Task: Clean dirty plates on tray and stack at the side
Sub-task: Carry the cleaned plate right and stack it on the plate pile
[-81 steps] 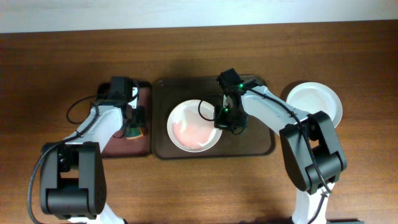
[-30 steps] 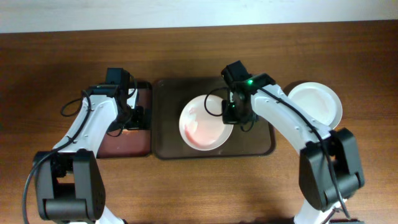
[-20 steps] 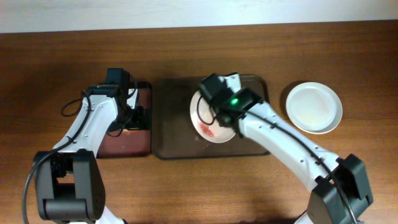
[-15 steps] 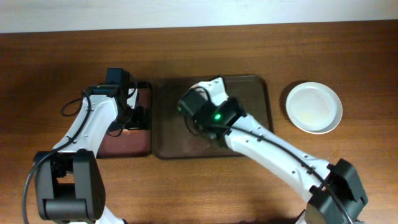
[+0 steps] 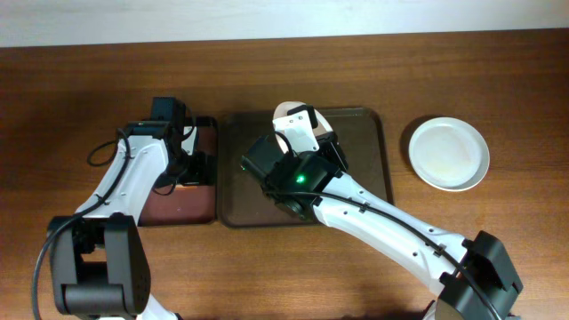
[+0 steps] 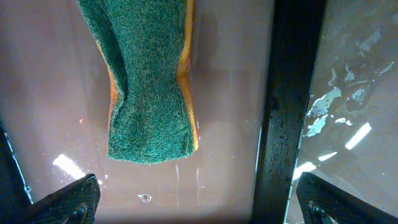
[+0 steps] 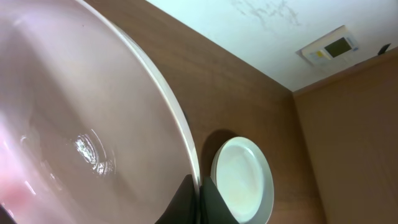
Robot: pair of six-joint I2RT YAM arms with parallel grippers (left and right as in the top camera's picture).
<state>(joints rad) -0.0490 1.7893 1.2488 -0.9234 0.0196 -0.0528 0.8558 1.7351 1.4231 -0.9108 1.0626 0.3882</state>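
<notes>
My right gripper (image 7: 200, 198) is shut on the rim of a white plate (image 7: 74, 124), which it holds lifted and tipped steeply, a faint pink smear low on its inside. From overhead only a pale sliver of this plate (image 5: 281, 114) shows behind the right arm, over the dark brown tray (image 5: 369, 191). A second, clean-looking white plate (image 5: 448, 153) lies on the bare wood at the right, also seen past the held rim as the plate (image 7: 242, 180). My left gripper (image 6: 202, 202) is open above the small reddish tray (image 5: 169, 206).
A green scouring sponge (image 6: 149, 81) with an orange edge lies on the wet floor of the small reddish tray (image 6: 230, 124), just ahead of the left fingers. A dark rim (image 6: 289, 112) runs along its right side. The right arm (image 5: 382, 222) stretches diagonally over the big tray's front.
The right arm has lifted the plate off the dark tray and tipped it on edge. The left arm has stayed over the sponge.
</notes>
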